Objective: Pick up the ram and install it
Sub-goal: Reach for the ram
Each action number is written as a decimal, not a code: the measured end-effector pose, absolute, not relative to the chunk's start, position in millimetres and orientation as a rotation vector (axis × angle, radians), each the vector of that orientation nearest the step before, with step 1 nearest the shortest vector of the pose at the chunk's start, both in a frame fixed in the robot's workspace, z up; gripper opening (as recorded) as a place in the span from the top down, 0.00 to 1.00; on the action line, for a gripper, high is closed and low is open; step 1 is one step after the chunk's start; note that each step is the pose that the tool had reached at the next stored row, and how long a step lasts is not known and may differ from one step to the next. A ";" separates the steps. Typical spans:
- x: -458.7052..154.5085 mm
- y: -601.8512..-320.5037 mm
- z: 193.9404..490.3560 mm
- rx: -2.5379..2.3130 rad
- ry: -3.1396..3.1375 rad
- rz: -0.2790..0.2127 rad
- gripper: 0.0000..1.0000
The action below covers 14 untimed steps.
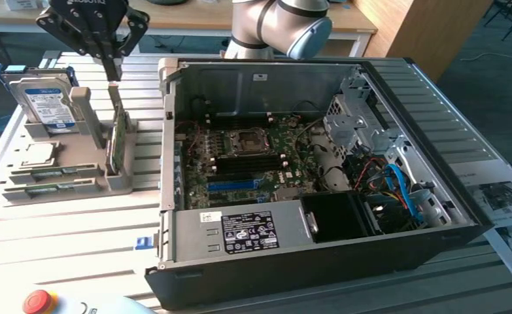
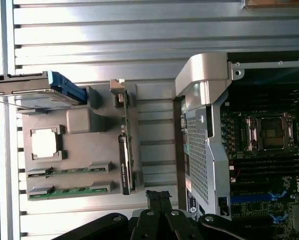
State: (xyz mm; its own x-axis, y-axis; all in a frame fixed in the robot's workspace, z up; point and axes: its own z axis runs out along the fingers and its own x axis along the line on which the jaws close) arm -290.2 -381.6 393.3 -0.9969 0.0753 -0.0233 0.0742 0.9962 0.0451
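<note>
Presently, tool (image 1: 112, 76) is seen closed, nothing gripped, fingertips pressed together just above upright green card (image 1: 116, 134) held on edge in grey holder (image 1: 120, 182); contact cannot be told. Ram (image 1: 53, 173) is laid flat in holder slot, towards exterior view's left, apart from tool. Second stick (image 1: 50, 190) is laid in next slot. Processor chip (image 1: 38, 154) and blue-labelled hard drive (image 1: 48, 104) are kept in same holder. Open computer case (image 1: 325, 265) is placed beside holder on slatted metal surface (image 1: 64, 229), motherboard (image 1: 247, 157) exposed.
</note>
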 end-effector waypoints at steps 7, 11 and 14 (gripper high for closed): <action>-310.0 -380.5 393.2 0.117 3.114 0.069 0.90; -321.0 -380.0 393.3 0.116 3.114 0.069 0.90; -329.5 -379.6 393.3 0.117 3.114 0.069 0.90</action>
